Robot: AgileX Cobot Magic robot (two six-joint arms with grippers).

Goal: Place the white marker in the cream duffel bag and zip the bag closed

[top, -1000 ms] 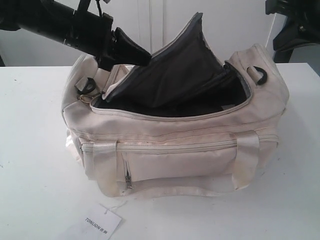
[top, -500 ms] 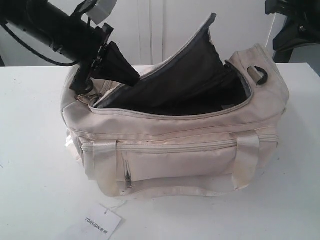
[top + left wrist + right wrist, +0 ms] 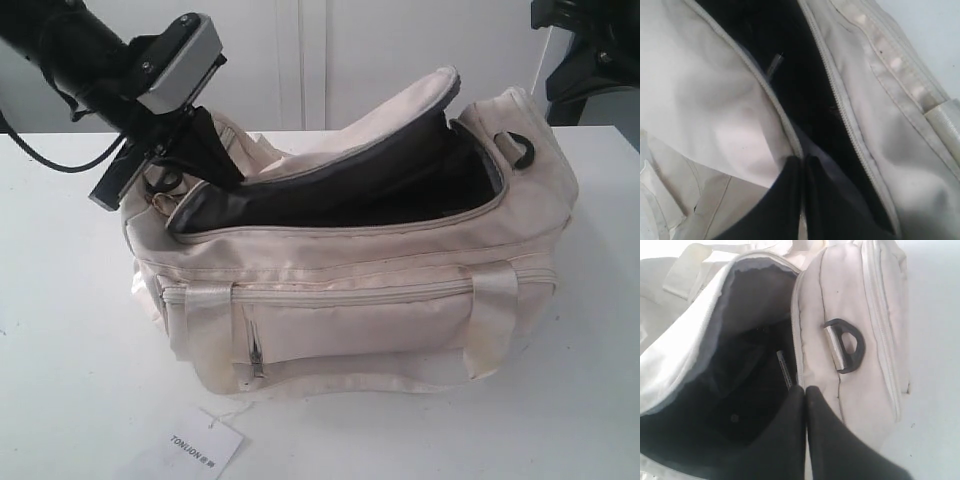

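Marker [image 3: 784, 369] is already in the bag [image 3: 380, 320]. Left hand [image 3: 801, 160], fingers pressed together, sits at the zip's [image 3: 840, 100] left end, and the track runs off rightward. Right hand [image 3: 805, 389] is pinched closed too, holding nothing.

The cream duffel bag [image 3: 380, 300] sits mid-frame on the counter [image 3: 60, 350]. The white marker [image 3: 785, 369] lies inside it. A paper tag [image 3: 205, 447] lies at the lower left.

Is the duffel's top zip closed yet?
Open. On the cream duffel bag the top flap stands lifted, dark lining showing beneath, zip sides apart.
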